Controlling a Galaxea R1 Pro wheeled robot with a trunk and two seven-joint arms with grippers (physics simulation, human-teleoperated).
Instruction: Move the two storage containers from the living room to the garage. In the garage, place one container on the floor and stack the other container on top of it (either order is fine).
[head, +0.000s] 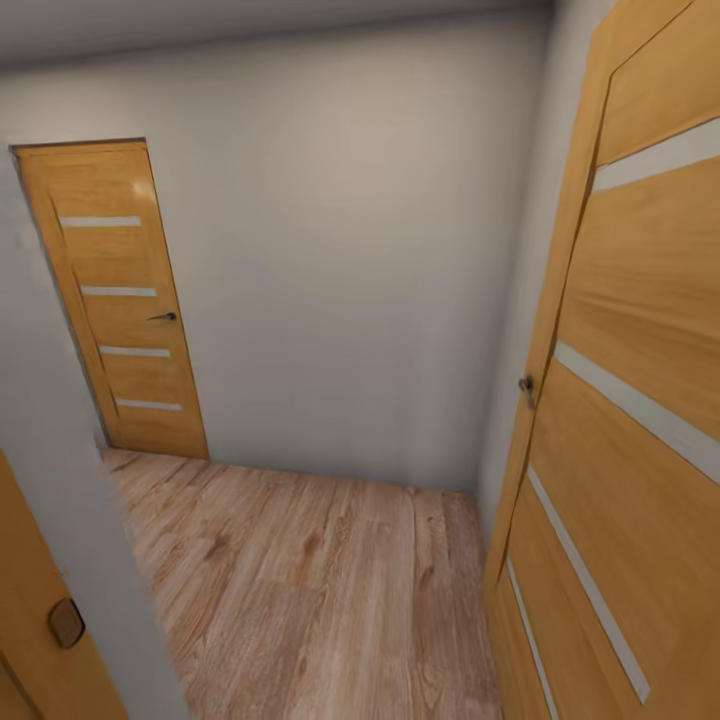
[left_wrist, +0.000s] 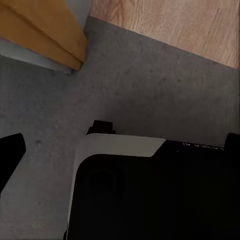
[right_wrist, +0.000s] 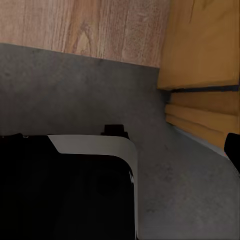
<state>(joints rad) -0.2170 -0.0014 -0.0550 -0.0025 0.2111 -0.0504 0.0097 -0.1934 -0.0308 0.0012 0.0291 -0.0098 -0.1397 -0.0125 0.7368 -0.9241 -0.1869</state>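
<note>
Where wood planks (head: 300, 580) end, two wooden doors (head: 115, 300) flank grey wall (head: 350, 260).

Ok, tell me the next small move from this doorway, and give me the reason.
Probably roll straight ahead onto the wood-plank floor of the hallway. The head view shows an open door on the right and a closed door ahead on the left. Both wrist views show the base over grey concrete at the threshold. No containers are in sight, so this looks like transit.
</note>
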